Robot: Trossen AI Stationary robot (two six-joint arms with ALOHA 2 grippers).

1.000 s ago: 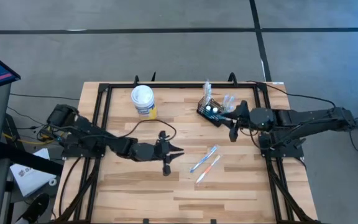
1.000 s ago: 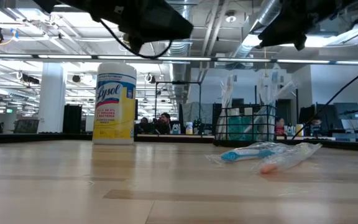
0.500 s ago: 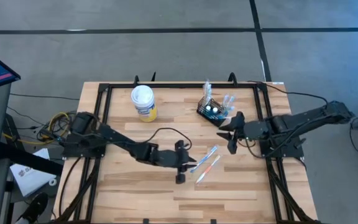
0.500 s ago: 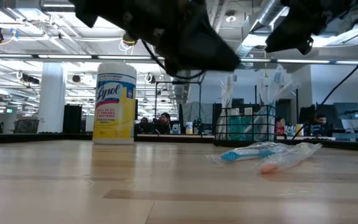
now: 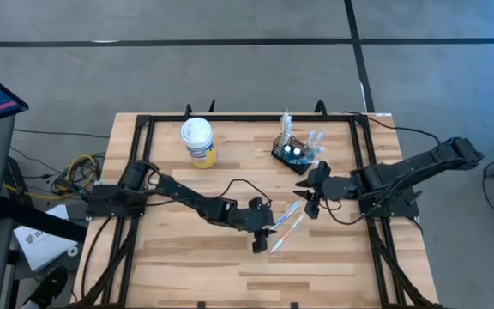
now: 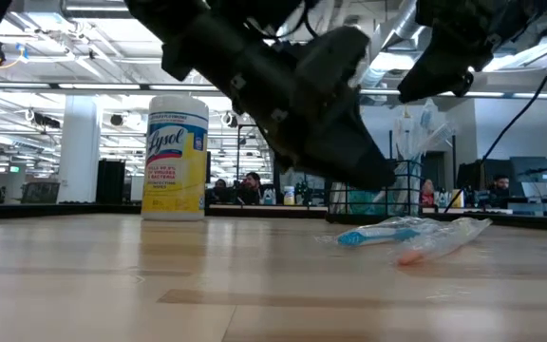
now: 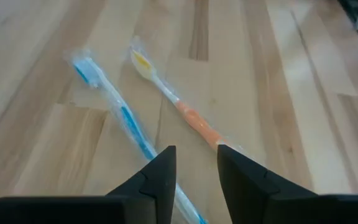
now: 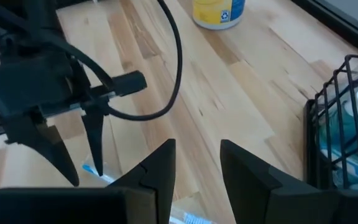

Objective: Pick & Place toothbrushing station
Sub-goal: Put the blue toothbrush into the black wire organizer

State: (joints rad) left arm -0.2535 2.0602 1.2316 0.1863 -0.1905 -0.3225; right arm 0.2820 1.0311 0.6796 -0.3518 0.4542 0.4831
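Note:
The toothbrushing station, a black wire-mesh caddy (image 5: pixel 293 151) with items standing in it, rests on its base at the table's far right; it also shows in the low view (image 6: pixel 387 190) and the right wrist view (image 8: pixel 347 118). Two wrapped toothbrushes, one blue (image 7: pixel 114 106) and one orange (image 7: pixel 185 112), lie flat mid-table (image 5: pixel 286 223). My left gripper (image 5: pixel 268 226) is open just above and to the left of them (image 7: pixel 194 155). My right gripper (image 5: pixel 305 198) is open and empty between the caddy and the toothbrushes (image 8: pixel 194 152).
A yellow canister with a white lid (image 5: pixel 198 141) stands at the far centre-left. A black frame (image 5: pixel 144 124) runs around the table's far and side edges. Bare wood (image 5: pixel 195 266) lies along the near edge. People sit in the room behind (image 6: pixel 245 188).
My left gripper has gone toward the table's right edge and down, ending over the two toothbrushes. My right gripper has drawn away from the caddy, toward the near edge and a little left. The caddy and toothbrushes have stayed in place.

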